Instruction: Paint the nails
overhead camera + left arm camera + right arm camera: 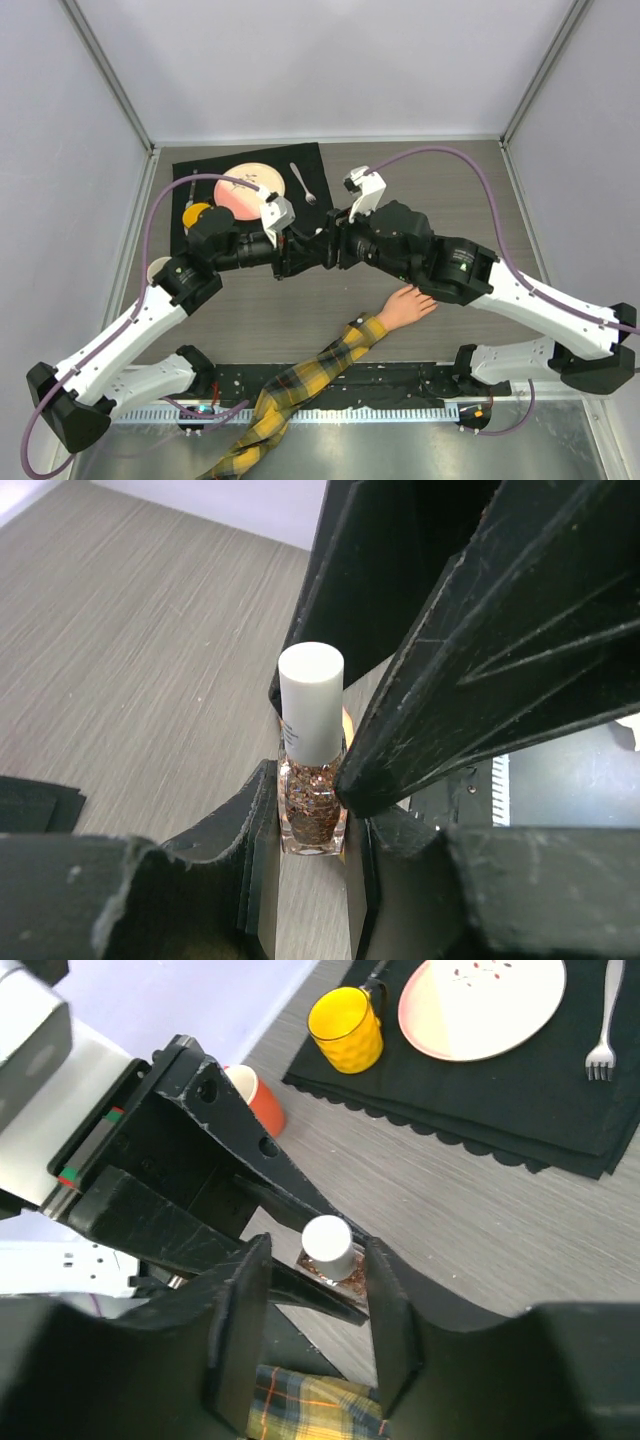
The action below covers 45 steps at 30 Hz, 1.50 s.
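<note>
A glass nail polish bottle [312, 802] full of copper glitter, with a white cap [310, 702], stands upright between the fingers of my left gripper [312, 815], which is shut on its body above the table. My right gripper [318, 1290] is open around the cap [327, 1243]: one finger is close beside it and the other stands apart. Both grippers meet mid-table [312, 252]. The peach mannequin hand [405, 305] lies just below, on its plaid sleeve [300, 385]. Its fingertips reach under my right arm, and the nails are too small to make out.
A black placemat [205, 240] at the back left holds a pink plate [250, 185], a fork [303, 183] and a yellow cup [196, 215]. An orange cup [255, 1100] stands beside the mat. White walls enclose the table.
</note>
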Tool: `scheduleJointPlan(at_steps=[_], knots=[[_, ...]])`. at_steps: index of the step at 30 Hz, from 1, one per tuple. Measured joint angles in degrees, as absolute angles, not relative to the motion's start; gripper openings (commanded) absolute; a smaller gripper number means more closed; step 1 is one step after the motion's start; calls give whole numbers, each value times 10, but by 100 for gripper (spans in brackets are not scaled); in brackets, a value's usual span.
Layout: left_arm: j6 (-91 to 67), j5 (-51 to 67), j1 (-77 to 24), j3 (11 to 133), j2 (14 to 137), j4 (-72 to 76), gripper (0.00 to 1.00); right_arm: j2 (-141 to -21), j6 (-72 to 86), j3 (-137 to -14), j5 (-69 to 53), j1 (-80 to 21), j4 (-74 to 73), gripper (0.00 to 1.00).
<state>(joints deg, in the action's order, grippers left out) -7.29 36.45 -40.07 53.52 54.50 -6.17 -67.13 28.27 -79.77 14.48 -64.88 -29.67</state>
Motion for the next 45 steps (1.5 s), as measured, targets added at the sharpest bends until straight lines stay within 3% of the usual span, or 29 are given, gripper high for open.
scheduleJointPlan(at_steps=[2, 3, 4, 8, 15, 16, 17, 20, 25, 31, 38, 45], knots=[[-74, 362, -400, 530, 544, -64, 0, -683, 276, -805, 170, -662, -300, 24], [-75, 364, -400, 529, 543, -63, 0, -686, 269, -806, 186, -666, -305, 7], [-76, 370, -400, 528, 542, -64, 0, -686, 263, -807, 197, -667, -312, 1], [-88, 442, -394, 527, 541, -66, 0, -667, 211, -787, 172, -672, -303, 1], [-180, 686, -402, 521, 548, -6, 0, -582, 149, -679, -202, -616, -183, 1], [-182, 701, -402, 521, 545, -4, 0, -582, 150, -671, -227, -613, -164, 1], [-182, 711, -402, 521, 543, -3, 0, -582, 152, -665, -245, -612, -149, 21], [-173, 723, -402, 522, 543, -8, 0, -578, 160, -663, -256, -611, -139, 54], [-126, 694, -403, 536, 553, -46, 0, -578, 176, -675, -176, -615, -175, 72], [-80, 644, -404, 553, 566, -88, 0, -576, 194, -712, -71, -618, -239, 75], [-47, 591, -404, 554, 573, -128, 0, -601, 212, -785, -29, -619, -298, 72], [-38, 571, -404, 554, 573, -139, 0, -632, 211, -815, -27, -620, -352, 61]])
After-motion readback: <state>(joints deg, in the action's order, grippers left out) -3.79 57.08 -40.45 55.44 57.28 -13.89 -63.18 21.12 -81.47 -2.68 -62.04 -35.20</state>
